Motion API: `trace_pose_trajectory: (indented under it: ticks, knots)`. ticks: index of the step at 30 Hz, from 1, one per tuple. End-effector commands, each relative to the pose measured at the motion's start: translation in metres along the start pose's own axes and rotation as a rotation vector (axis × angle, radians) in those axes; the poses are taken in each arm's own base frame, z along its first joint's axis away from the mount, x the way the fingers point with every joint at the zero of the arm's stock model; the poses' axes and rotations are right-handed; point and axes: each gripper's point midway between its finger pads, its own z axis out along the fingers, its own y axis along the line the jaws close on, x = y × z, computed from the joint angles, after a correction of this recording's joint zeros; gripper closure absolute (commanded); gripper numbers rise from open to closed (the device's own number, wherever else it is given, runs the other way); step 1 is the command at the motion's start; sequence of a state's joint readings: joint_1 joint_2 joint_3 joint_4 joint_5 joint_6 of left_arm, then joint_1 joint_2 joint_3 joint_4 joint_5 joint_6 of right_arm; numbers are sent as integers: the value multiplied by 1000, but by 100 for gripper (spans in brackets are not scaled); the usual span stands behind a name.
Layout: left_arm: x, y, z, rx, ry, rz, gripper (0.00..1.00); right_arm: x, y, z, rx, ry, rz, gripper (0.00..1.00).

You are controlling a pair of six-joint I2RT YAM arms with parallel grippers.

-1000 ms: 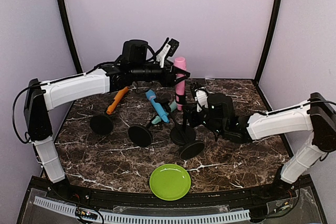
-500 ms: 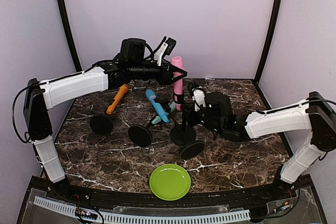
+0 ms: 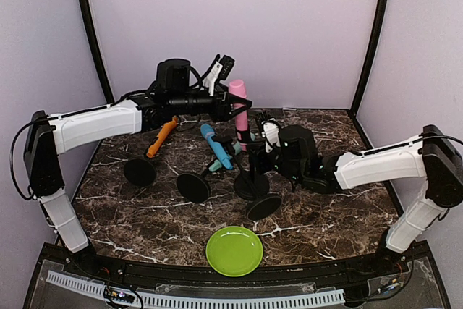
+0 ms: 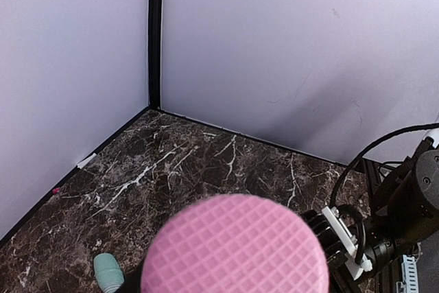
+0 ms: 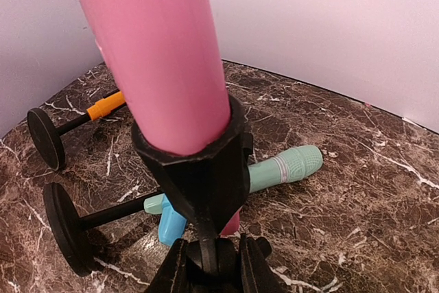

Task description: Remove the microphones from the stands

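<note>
Upper centre: my left claw [image 3: 232,109] clamps the near-upright pink microphone [image 3: 237,92] by its head; right claw [image 5: 211,265] pinches the stand [image 5: 200,169] stem below.

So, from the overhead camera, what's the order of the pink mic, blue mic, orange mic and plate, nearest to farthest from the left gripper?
1. The pink mic, held in the left gripper, at the back.
2. The blue mic, just in front of it, mid-table.
3. The orange mic, farther left.
4. The plate, at the near edge.
</note>
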State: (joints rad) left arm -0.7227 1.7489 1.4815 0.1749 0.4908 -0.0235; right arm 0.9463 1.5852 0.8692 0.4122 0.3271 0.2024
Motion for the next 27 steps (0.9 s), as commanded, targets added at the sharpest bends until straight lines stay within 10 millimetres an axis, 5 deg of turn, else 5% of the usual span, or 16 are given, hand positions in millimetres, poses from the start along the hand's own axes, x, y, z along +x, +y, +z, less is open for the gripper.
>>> trace_pose_trajectory:
  ticks: [1, 15, 27]
  knots:
    - [-71, -33, -39, 70, -179, 122, 100, 51, -31, 8, 113, 162, 36, 100]
    - [-75, 15, -30, -56, -121, -35, 100, 61, -13, 6, 74, 175, -74, 100]
    - [-76, 10, -28, -12, -132, -10, 100, 67, -18, 8, 113, 200, -69, 100]
